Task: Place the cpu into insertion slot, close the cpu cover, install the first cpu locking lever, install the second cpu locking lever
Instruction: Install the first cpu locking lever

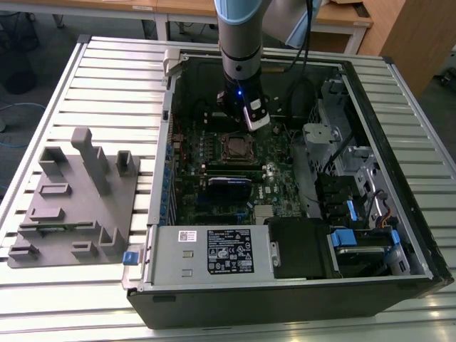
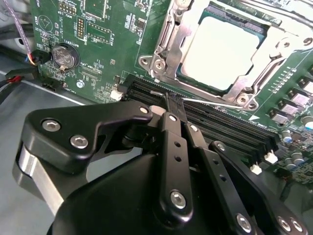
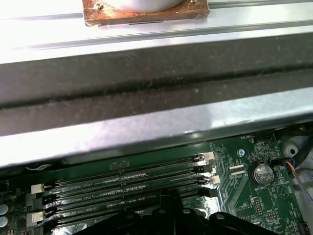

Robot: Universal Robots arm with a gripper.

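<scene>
- In the exterior view, an open black tower computer case (image 1: 410, 214) lies on a silver slatted metal table (image 1: 107, 71), with the green circuit board (image 1: 281, 167) on its floor.
- The black gripper (image 1: 255, 117) hangs over the board, just beside the insertion slot (image 1: 238, 159). The arm above it is cut off by the picture's edge.
- A grey metal power supply box (image 1: 171, 260) at the board's near edge carries a white printed label (image 1: 229, 251). A blue-labelled memory stick (image 1: 229, 182) stands on the board.
- A grey moulded fixture tray (image 1: 71, 206) lies outside the case, well apart from the board.
- In the second wrist view, the cpu (image 2: 220, 46) sits in the slot on the board, its bright whitish top blank.
- The silver-grey cpu cover (image 2: 182, 36) lies closed around it and hides most of the slot.
- The fingers (image 2: 172, 142) are pressed together, their tips over the long black memory slots (image 2: 225, 125) on the board. Whether they pinch the thin wire lever (image 2: 215, 102) there cannot be told.
- Small white lettering dots the board around a round silver coin cell (image 2: 65, 55).
- In the first wrist view, the grey case wall (image 3: 146, 127) rises beside the board. Beyond it, a rust-brown plate (image 3: 146, 13) is cut off.
</scene>
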